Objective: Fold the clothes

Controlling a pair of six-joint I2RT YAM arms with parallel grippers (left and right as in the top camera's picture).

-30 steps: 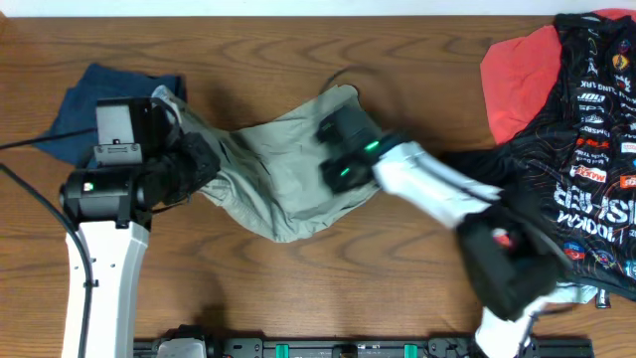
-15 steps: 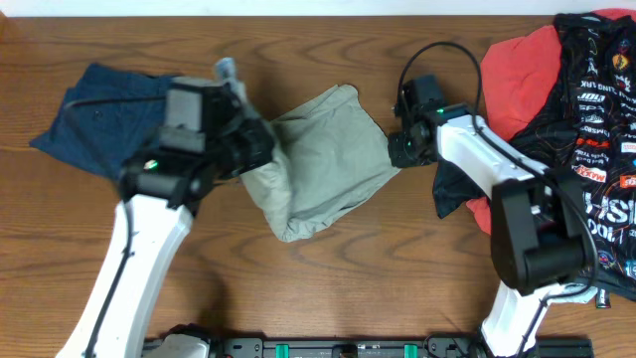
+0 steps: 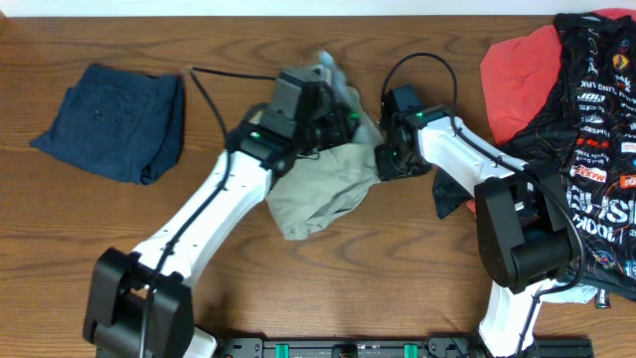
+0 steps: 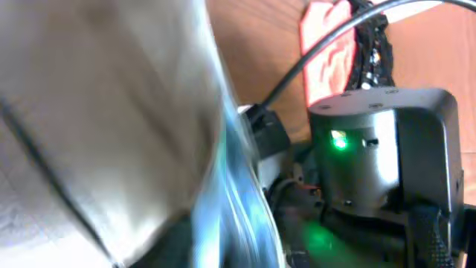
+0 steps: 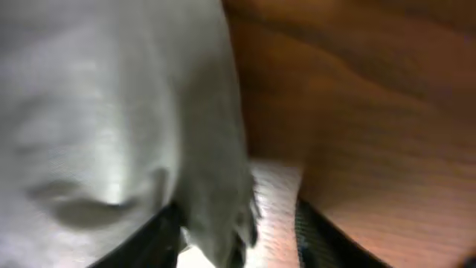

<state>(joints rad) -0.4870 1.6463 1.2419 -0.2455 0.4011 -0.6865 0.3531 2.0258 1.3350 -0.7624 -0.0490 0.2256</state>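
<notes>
Mid-fold: left pincer (image 3: 341, 119) opening above khaki shorts (image 3: 318, 194) edge (right pincer (image 3: 383, 159): cannot tell); next lay edge flat on counter (image 3: 397, 283)

Garments: at least five – 1 khaki shorts (image 3: 323, 189), 1 navy shorts (image 3: 114, 119), 1 red garment (image 3: 517, 70), 1 black printed jersey (image 3: 596, 119), 1 light blue garment; possibly more hidden beneath jersey. Arms: two. Bench (image 3: 397, 288): one

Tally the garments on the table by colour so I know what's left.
Khaki: 1, the khaki shorts
Navy: 1, the navy shorts
Red: 1, the red garment
Black with printed logos: 1, the black jersey
Light blue: 1, the garment under the jersey
Total: at least 5
</notes>
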